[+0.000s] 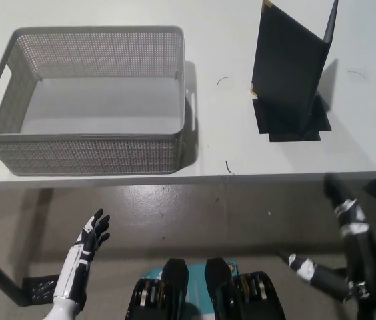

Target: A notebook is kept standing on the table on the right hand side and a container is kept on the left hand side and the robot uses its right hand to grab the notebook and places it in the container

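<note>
Notebook (288, 67) upright at 1 o'clock, container (88, 153) at 10, right hand (348, 233) and left hand (91, 237) spread wide, holding nothing

The notebook (288, 63) is dark — near black — with a thin pale edge showing at its upper and lower left corners. It stands upright on the right side of the white table, partly opened like a tent, its covers spread in a narrow V with one cover facing the camera and the other seen edge-on at the right. The container (85, 100) is a grey perforated plastic basket, rectangular, with cut-out handles in its short walls — it sits upright on the table's left side, well apart from the notebook, and nothing lies inside it.
</note>
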